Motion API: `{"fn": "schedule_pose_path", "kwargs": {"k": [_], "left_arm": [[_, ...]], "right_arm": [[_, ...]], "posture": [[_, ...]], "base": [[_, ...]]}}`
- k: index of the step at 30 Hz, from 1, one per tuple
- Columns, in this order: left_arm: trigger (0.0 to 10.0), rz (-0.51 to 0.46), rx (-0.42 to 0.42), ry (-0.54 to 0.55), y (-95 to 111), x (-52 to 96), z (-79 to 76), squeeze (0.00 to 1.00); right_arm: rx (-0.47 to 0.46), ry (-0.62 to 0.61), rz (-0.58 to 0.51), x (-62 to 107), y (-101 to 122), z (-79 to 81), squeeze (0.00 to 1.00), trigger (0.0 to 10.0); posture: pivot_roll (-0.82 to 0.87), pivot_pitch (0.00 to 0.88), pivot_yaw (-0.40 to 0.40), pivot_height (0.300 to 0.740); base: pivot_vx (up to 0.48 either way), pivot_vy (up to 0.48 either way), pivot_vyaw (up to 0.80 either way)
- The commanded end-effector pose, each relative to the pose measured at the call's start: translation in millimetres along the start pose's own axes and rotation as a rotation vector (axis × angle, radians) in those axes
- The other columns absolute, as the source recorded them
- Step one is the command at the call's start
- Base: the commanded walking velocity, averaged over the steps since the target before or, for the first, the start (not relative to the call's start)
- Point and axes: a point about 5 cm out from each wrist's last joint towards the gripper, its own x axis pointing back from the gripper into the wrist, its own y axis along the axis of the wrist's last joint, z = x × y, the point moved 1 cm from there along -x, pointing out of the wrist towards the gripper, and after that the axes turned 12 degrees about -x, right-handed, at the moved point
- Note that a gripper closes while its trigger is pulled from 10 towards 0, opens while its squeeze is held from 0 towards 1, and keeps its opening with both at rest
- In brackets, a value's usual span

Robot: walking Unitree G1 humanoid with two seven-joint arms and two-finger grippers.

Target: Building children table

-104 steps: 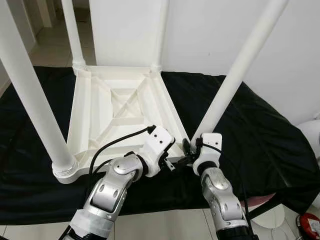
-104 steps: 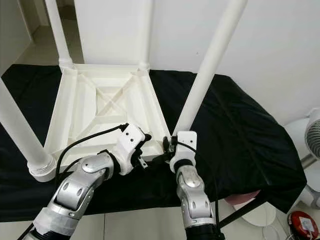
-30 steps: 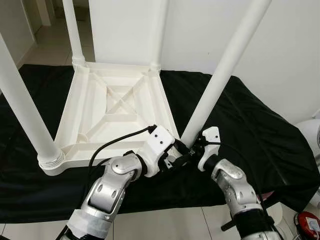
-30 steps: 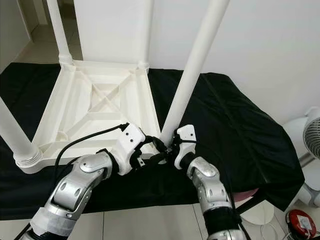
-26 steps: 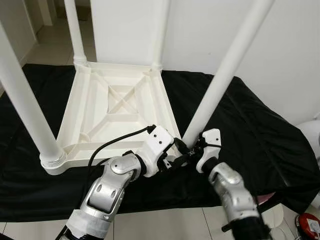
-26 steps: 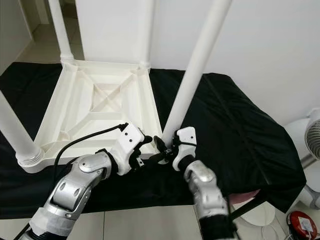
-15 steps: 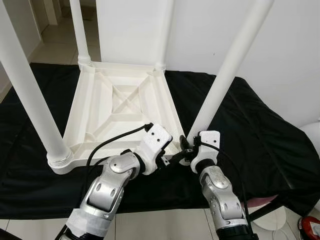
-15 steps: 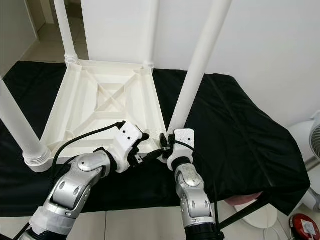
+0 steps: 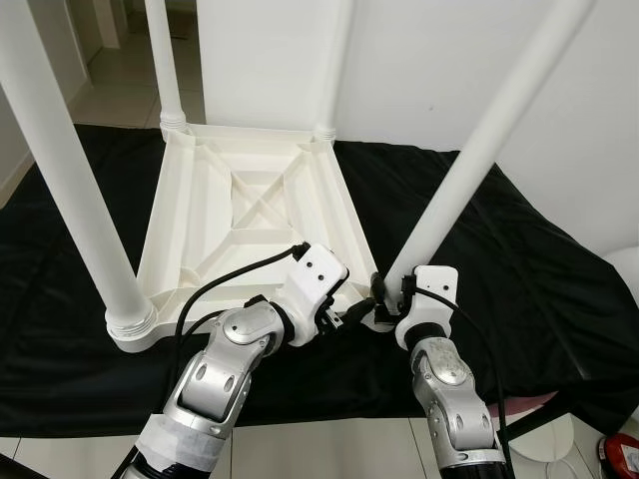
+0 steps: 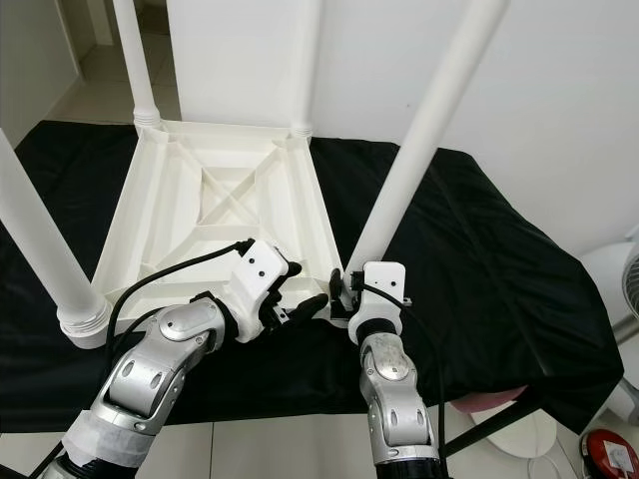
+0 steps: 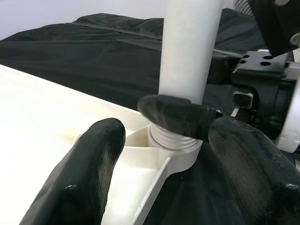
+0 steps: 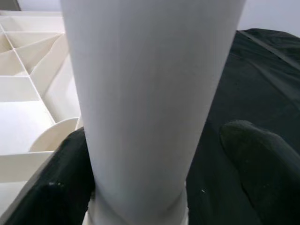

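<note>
Raised slightly since a second ago, the right arm is now seen upright beneath the near-right table leg (image 9: pixel 469 175). The right tool (image 12: pixel 154 187) is spread wide around that leg's base, one finger (image 12: pixel 262 154) clear of it, the other hard against it. The left tool (image 11: pixel 161 154), also wide, is held just beside the threaded socket at the near-right corner. The upturned white children's table (image 9: pixel 250 220) is lying on a worktop draped in black cloth (image 9: pixel 539 269), all four legs raised.
</note>
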Motion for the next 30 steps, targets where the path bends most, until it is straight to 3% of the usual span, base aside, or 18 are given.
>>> {"fn": "schedule_pose_path", "kwargs": {"k": [1, 8, 9, 10, 13, 14, 15, 17, 18, 19, 24, 25, 30], "left_arm": [[10.0, 0.009, -0.004, 0.022, -1.2, -1.9, -1.0, 0.0], [10.0, 0.013, -0.006, 0.023, -1.9, -1.2, -1.4, 0.0], [10.0, 0.013, -0.006, 0.023, -2.1, -1.1, -1.5, 0.0], [10.0, 0.014, -0.006, 0.024, -2.4, -1.2, -1.3, 0.0], [10.0, 0.014, -0.006, 0.024, -2.4, -1.2, -1.3, 0.0], [10.0, 0.014, -0.006, 0.023, -2.5, -1.3, -1.5, 0.0], [10.0, 0.014, -0.006, 0.023, -2.5, -1.3, -1.5, 0.0], [10.0, 0.012, -0.008, 0.015, -2.6, -2.6, -3.3, 0.0], [10.0, 0.012, -0.008, 0.015, -2.6, -2.6, -3.3, 0.0], [10.0, 0.01, -0.01, 0.011, -2.2, -3.3, -4.0, 0.0], [10.0, 0.009, -0.012, 0.008, -2.2, -3.8, -4.6, 0.0], [10.0, 0.011, -0.013, 0.006, -2.5, -2.6, -5.1, 0.0], [10.0, 0.018, -0.018, 0.012, -3.4, -0.3, -3.9, 0.0]], "right_arm": [[0.004, 0.007, -0.002, -2.6, 1.3, -14.1, 1.0, 10.0], [-0.035, 0.107, 0.026, -7.9, 7.0, -25.9, 1.0, 10.0], [-0.043, 0.119, 0.029, -8.2, 7.3, -26.6, 0.09, 10.0], [-0.053, 0.163, 0.034, -9.1, 9.3, -26.7, 0.0, 10.0], [-0.053, 0.163, 0.034, -9.1, 9.3, -26.7, 0.0, 10.0], [-0.026, 0.247, 0.043, -10.2, 12.0, -24.9, 0.0, 10.0], [-0.026, 0.247, 0.043, -10.2, 12.0, -24.9, 0.0, 10.0], [0.068, 0.472, 0.076, -13.9, 15.4, -20.0, 0.0, 10.0], [0.068, 0.472, 0.076, -13.9, 15.4, -20.0, 0.0, 10.0], [0.105, 0.549, 0.093, -16.1, 15.7, -19.1, 0.0, 10.0], [0.155, 0.636, 0.116, -21.0, 15.3, -18.6, 0.0, 10.0], [0.199, 0.704, 0.156, -27.1, 13.4, -18.1, 0.0, 10.0], [0.226, 0.765, 0.216, -34.3, 9.2, -19.4, 0.0, 10.0]], "posture": [[0.0, 0.0, -0.126, 0.74], [0.0, 0.0, -0.129, 0.74], [0.0, 0.0, -0.129, 0.74], [0.0, 0.0, -0.129, 0.74], [0.0, 0.0, -0.129, 0.74], [-0.01, 0.0, -0.129, 0.74], [-0.01, 0.0, -0.129, 0.74], [-0.01, 0.0, -0.126, 0.74], [-0.01, 0.0, -0.126, 0.74], [-0.01, 0.0, -0.126, 0.74], [0.0, 0.0, -0.125, 0.74], [0.0, 0.0, -0.124, 0.74], [0.01, 0.0, -0.127, 0.74]], "base": [[0.0, 0.0, 0.0], [0.0, 0.0, 0.0], [0.0, 0.0, 0.0], [0.0, 0.0, 0.0], [0.0, 0.0, 0.0], [0.0, 0.0, 0.0], [0.0, 0.0, 0.0], [0.0, 0.0, 0.0], [0.0, 0.0, 0.0], [0.0, 0.0, 0.0], [0.0, 0.0, 0.0], [0.0, 0.0, 0.0], [0.0, 0.0, 0.0]]}}
